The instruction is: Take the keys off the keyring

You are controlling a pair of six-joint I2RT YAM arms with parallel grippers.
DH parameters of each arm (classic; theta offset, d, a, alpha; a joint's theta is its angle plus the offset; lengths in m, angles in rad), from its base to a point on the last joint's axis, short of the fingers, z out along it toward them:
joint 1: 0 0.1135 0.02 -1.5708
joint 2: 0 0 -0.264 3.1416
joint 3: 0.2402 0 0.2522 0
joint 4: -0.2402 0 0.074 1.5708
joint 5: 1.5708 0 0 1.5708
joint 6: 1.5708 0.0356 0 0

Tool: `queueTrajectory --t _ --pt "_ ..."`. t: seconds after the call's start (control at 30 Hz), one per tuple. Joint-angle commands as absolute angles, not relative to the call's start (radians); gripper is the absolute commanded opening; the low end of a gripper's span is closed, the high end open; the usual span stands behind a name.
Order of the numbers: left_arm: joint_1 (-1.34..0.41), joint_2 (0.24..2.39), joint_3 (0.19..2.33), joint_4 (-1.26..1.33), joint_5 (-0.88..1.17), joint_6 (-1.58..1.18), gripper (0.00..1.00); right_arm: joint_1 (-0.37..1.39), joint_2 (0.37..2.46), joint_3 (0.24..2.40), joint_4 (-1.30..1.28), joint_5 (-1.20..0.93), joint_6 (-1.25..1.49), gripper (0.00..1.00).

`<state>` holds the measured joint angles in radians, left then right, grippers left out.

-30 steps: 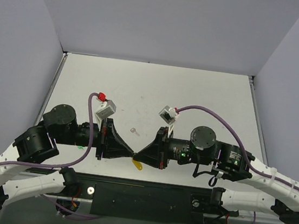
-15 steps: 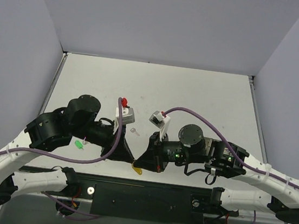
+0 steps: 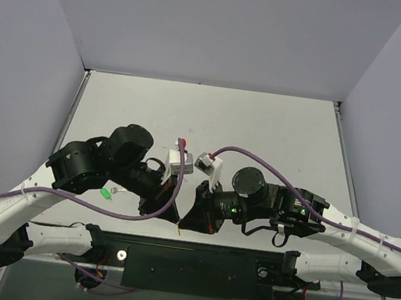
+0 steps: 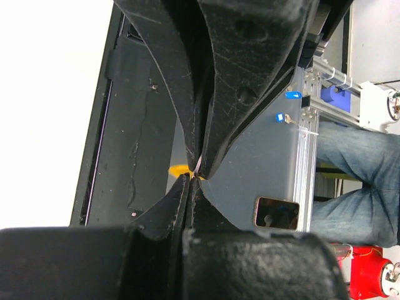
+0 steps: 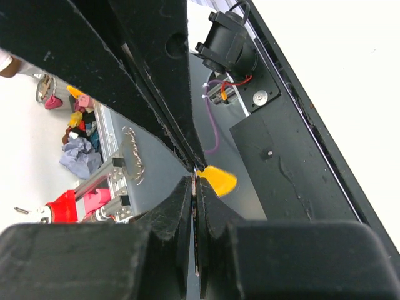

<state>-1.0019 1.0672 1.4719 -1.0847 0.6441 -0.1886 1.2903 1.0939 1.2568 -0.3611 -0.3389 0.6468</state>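
Note:
My left gripper [image 3: 176,222] and right gripper [image 3: 182,225] meet tip to tip over the table's near edge. The yellow-orange key tag [image 5: 219,180] hangs right at the meeting point. It also shows in the left wrist view [image 4: 178,170] and as a sliver from above [image 3: 178,228]. The right gripper [image 5: 195,179] is shut on a thin strip of silver metal edge-on between its fingers, apparently the key. The left gripper [image 4: 190,179] is shut at the tag's ring end; the ring itself is hidden between the tips.
A green tag [image 3: 105,192] with a silver key lies on the table beside the left arm. The black base plate [image 3: 194,263] runs along the near edge under the grippers. Small blue tags [image 4: 292,95] hang on a frame beyond the table.
Both grippers, still joined at the tips, have moved nearer the table's front edge. Both arms swung inward and their wrists turned. The yellow tag is now almost hidden from above.

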Motion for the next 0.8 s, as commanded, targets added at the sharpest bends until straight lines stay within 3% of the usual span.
queueTrajectory --t 0.0,0.27,0.33,0.57,0.77 --pt "-1.026 1.072 1.516 -1.1 0.673 -0.16 0.0 1.289 1.095 1.296 -0.307 -0.295 0.627 0.0" --pt "-1.026 1.005 1.468 -0.994 0.585 -0.245 0.0 1.29 1.048 1.264 -0.281 -0.249 0.618 0.0" --pt "-1.026 0.956 1.453 -0.957 0.543 -0.273 0.05 1.29 1.032 1.256 -0.276 -0.235 0.62 0.0" --pt "-1.025 0.836 1.395 -0.805 0.425 -0.377 0.46 1.29 0.979 1.232 -0.249 -0.193 0.618 0.0" --pt "-1.025 0.69 1.229 -0.488 0.38 -0.56 0.55 1.29 0.939 1.192 -0.178 -0.157 0.635 0.0"
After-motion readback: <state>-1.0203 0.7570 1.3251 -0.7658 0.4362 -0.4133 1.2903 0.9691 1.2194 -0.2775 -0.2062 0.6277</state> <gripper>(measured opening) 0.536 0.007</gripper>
